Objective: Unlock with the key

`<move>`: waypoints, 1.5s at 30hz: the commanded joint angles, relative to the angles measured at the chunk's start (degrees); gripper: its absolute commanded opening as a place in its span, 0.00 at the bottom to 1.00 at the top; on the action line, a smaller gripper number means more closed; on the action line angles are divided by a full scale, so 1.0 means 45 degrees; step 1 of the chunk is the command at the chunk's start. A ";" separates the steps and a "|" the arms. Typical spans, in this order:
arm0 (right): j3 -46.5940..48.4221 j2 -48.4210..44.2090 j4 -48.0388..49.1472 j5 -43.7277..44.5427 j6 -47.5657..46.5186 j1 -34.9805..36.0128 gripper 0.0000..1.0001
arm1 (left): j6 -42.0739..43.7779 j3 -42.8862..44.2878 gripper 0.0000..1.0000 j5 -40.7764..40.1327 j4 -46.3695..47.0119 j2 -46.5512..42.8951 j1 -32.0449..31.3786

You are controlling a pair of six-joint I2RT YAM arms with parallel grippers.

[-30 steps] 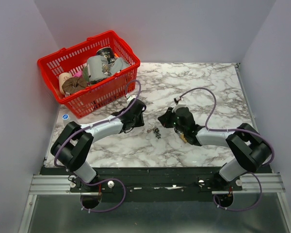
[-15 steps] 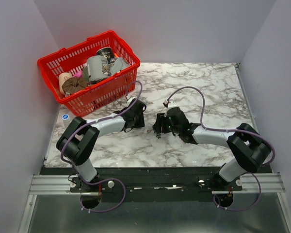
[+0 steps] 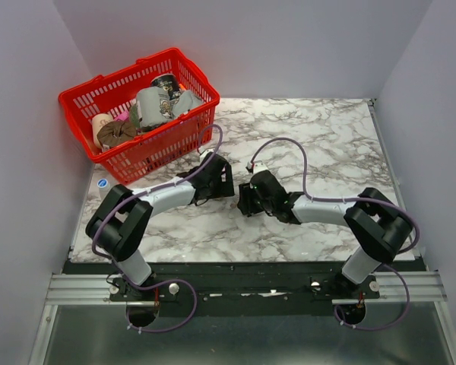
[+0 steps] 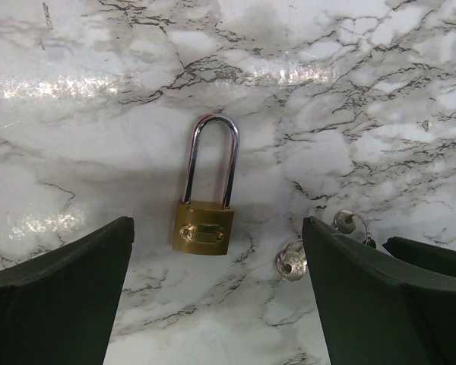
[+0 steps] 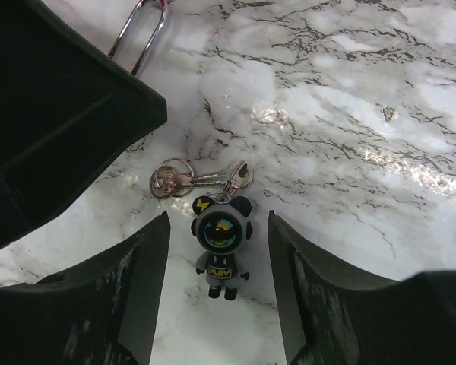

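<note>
two arms, top external view: both reach inward from their bases and lie low over the marble surface. the left end effector and the right end effector are just beside each other near its middle. a red basket stands at the far left. the small items beneath the wrists are hidden here.

left wrist view: a brass padlock lies flat between the widely parted fingers, shackle pointing away, untouched. this end effector is released and empty. the key shows just beside the finger on the right of the view.

right wrist view: the key, ringed with a second one and a bear-shaped charm, lies on the surface just ahead of the parted fingers. its long axis runs crosswise, finger to finger. the charm sits in the gap, touching neither finger. this end effector is likewise released. the right arm is judged the nearer and better placed to take the key.
</note>
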 commanded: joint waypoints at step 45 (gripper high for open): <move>0.2646 -0.8514 -0.5133 -0.9706 -0.1366 -0.1363 0.01 | 0.2366 -0.2337 0.99 1.4082 0.8756 -0.7318 -0.0006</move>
